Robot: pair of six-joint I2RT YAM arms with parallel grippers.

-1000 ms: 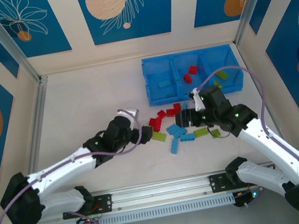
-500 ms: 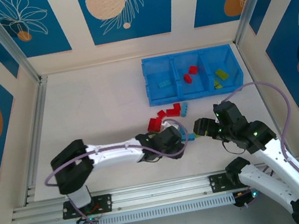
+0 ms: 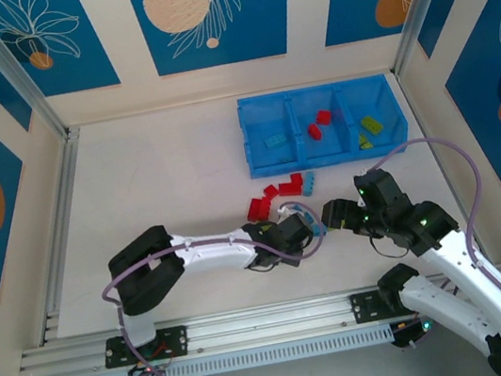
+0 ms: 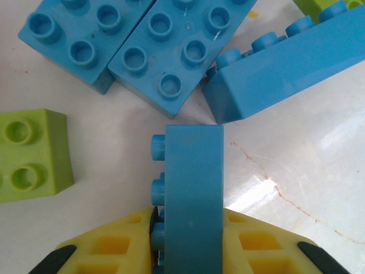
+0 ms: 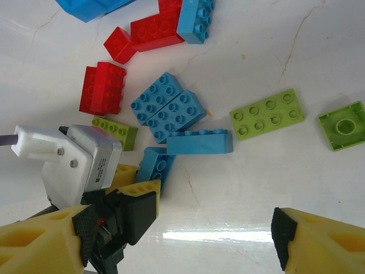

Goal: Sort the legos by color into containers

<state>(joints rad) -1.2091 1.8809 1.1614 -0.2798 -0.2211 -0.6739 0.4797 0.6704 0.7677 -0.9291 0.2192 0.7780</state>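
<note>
Bricks (image 3: pixel 275 191) lie loose on your surface (image 3: pixel 164 183) in front of the blue tray (image 3: pixel 317 93). Your left pincer (image 4: pixel 188 231) is clamped on a light blue brick (image 4: pixel 194 177), which stands on edge with its studs facing sideways. It sits close to other blue bricks (image 4: pixel 165 54) and a lime brick (image 4: pixel 31 154). Your right pincer (image 5: pixel 182 245) stands wide with nothing between its fingers, above the surface near a lime plate (image 5: pixel 268 114). In the tray, the left compartment holds blue, the middle red, the right lime.
</note>
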